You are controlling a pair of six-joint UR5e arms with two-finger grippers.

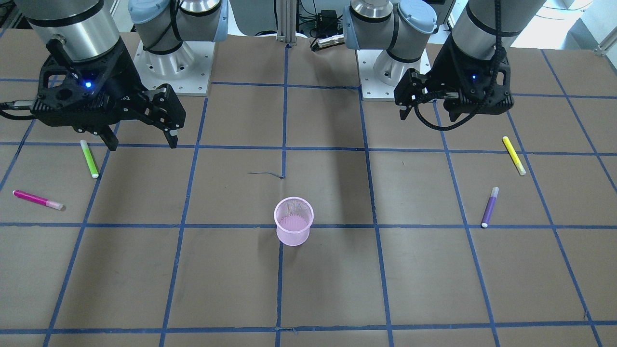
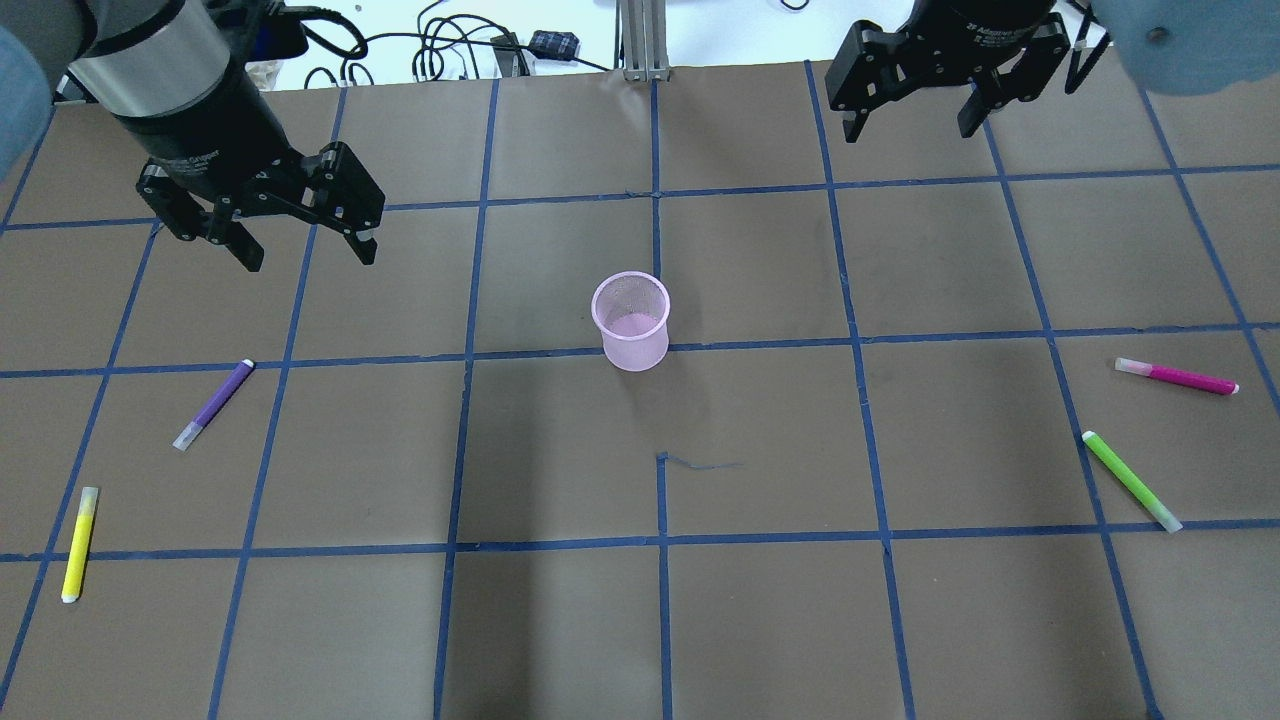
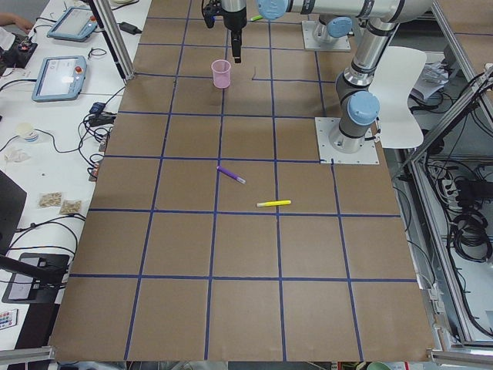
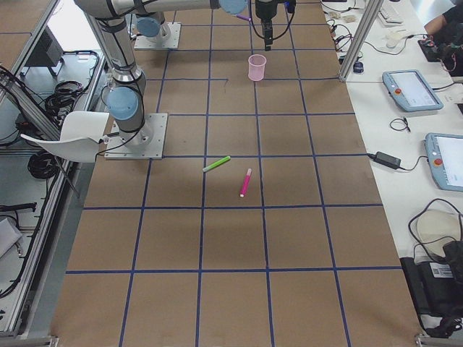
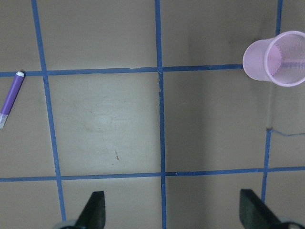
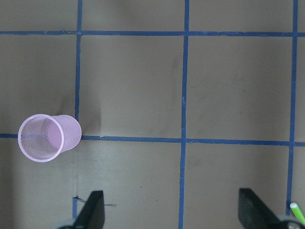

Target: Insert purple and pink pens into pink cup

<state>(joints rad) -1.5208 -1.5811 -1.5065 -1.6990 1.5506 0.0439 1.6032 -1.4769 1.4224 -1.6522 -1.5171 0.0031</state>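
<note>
The pink mesh cup (image 2: 631, 322) stands upright and empty near the table's middle; it also shows in the front view (image 1: 293, 220). The purple pen (image 2: 213, 404) lies on the table on my left side, also in the left wrist view (image 5: 12, 98). The pink pen (image 2: 1178, 376) lies on my right side. My left gripper (image 2: 308, 255) is open and empty, hovering above the table beyond the purple pen. My right gripper (image 2: 912, 125) is open and empty, raised over the far right of the table.
A yellow pen (image 2: 79, 543) lies near the purple pen on the left. A green pen (image 2: 1131, 481) lies near the pink pen on the right. The brown table cover (image 2: 760, 600) carries a blue tape grid. Cables lie beyond the far edge.
</note>
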